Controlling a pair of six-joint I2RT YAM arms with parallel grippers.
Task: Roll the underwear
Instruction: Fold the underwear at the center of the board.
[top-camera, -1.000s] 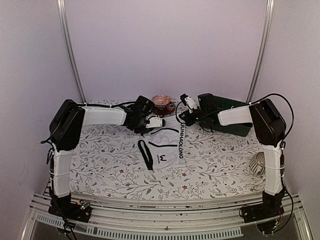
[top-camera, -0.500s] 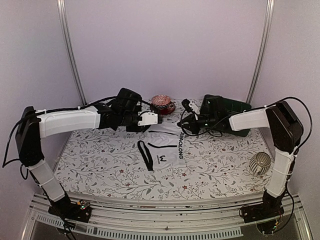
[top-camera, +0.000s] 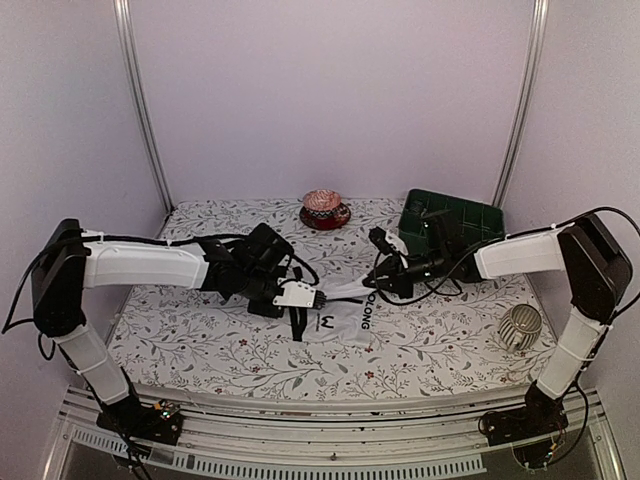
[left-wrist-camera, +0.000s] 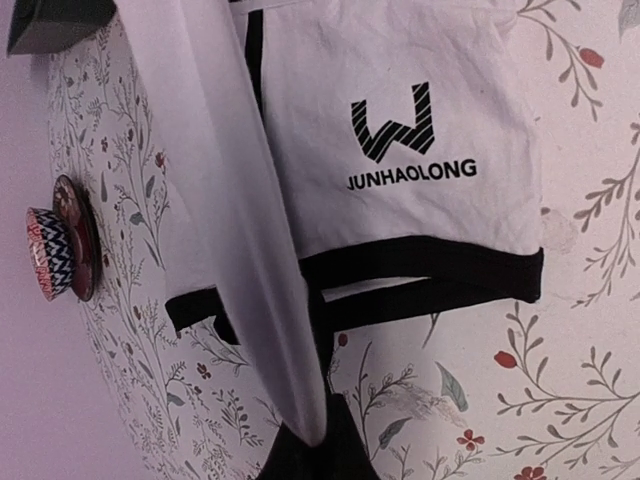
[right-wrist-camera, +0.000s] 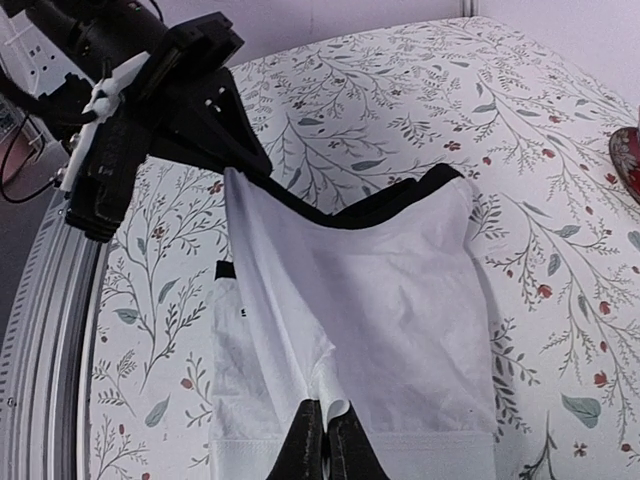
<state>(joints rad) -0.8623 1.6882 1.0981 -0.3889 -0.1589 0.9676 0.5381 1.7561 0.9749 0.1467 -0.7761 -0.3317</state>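
Spread with a tablecloth printed in leafy twigs and small red flowers. Closed in by pale lilac walls, with a metal post in the corner far left of the green bin. The inside of the bin looks empty.

Just left of the bin, at the back edge: a red patterned bowl on a saucer, contents not visible. In front of the bin, near the right edge: a ribbed silver object.

Left of the bin and nearer the arms: white underwear with black trim, one edge raised off the cloth. Pinched there by the left gripper, fingers narrowed onto the fabric. Pinched likewise by the right gripper, closed tight on a fold.
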